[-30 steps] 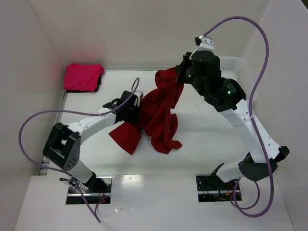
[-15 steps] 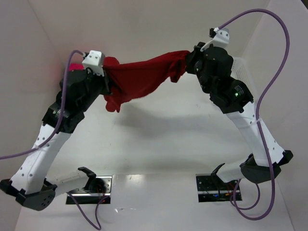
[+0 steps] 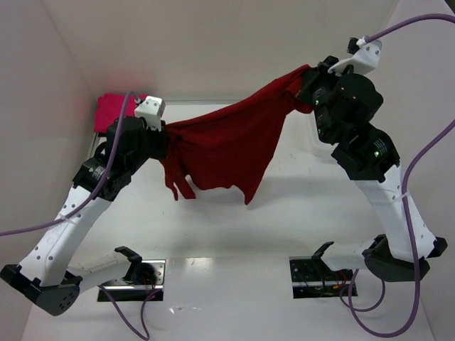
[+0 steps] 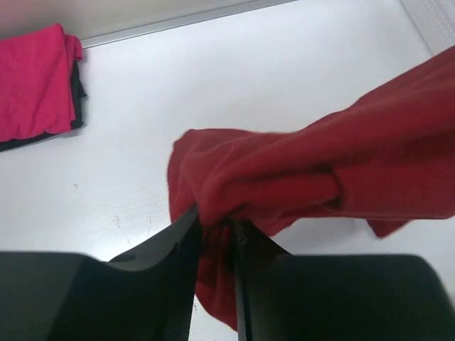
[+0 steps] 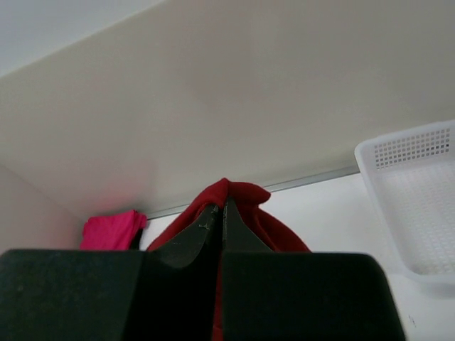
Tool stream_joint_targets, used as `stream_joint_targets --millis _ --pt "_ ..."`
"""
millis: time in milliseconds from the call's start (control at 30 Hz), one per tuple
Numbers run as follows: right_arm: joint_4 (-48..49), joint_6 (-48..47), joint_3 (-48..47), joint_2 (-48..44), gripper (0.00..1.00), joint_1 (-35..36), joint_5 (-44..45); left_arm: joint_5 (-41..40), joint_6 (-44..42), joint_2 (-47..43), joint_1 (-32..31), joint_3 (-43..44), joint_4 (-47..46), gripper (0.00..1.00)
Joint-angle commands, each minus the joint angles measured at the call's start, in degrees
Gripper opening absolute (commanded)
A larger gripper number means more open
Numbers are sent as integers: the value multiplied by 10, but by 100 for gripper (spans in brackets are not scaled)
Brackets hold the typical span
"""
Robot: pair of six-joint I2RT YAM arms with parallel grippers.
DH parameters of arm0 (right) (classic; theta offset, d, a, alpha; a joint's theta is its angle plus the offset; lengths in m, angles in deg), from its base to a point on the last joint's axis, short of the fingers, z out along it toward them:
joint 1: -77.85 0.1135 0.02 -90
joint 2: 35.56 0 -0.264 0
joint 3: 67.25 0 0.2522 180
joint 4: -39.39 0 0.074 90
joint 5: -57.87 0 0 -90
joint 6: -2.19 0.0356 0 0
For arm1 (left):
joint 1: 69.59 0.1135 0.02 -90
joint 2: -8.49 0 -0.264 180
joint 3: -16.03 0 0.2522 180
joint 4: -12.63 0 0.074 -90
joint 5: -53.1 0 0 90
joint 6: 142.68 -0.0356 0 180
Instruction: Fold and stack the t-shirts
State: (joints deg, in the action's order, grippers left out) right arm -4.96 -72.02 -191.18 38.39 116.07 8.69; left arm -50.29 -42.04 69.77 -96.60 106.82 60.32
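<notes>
Three t-shirts, one white mesh basket [image 5: 416, 153] and two arms are in view. The left fingers [image 4: 186, 238] stand a narrow way apart with a bunched fold of the dark crimson t-shirt [image 3: 227, 145] pinched in the gap between them. The right fingers [image 5: 213, 226] are pressed together, and the other end of the same shirt is caught at their tips. The crimson t-shirt spans the air from one pair of fingers to the other, higher at the right fingers, and its loose lower edge hangs between them over the bench [image 3: 298, 213]; whether it touches the bench cannot be told. The magenta-pink t-shirt [image 3: 108, 114] lies folded on top of a dark folded t-shirt beyond the left fingers, apart from them. The basket sits off to the right of the right fingers.
</notes>
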Motion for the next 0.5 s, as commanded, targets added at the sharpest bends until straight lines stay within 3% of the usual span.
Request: stream_joint_targets --millis 0,67,133,167,200,233,267,333,367,433,467 --pt "12 9 11 -21 1 -3 13 17 25 -18 4 -18 -19 32" --pt "3 14 16 -27 1 -3 13 6 25 -18 4 -30 -19 16" --pt "-3 14 22 -32 1 -3 13 -19 25 -12 4 -30 -8 16" --pt "-3 14 22 -37 1 -3 19 -19 25 -7 4 -30 -8 29" --pt "-3 14 22 -37 1 -3 24 -19 19 -7 4 -22 -3 31" --pt "-3 14 22 -37 1 -3 24 -28 18 -7 4 -22 -3 26" --pt "-3 14 22 -37 1 -3 24 -47 18 -14 4 -22 -3 4" --pt "-3 14 22 -37 1 -3 24 -58 18 -14 9 -29 -8 0" --pt "-3 14 22 -37 1 -3 16 -18 8 -2 9 -29 -8 1" --pt "-3 14 22 -37 1 -3 10 67 -18 9 9 -29 -2 28" --pt "-9 20 35 -37 1 -3 10 131 -18 21 9 -50 -12 59"
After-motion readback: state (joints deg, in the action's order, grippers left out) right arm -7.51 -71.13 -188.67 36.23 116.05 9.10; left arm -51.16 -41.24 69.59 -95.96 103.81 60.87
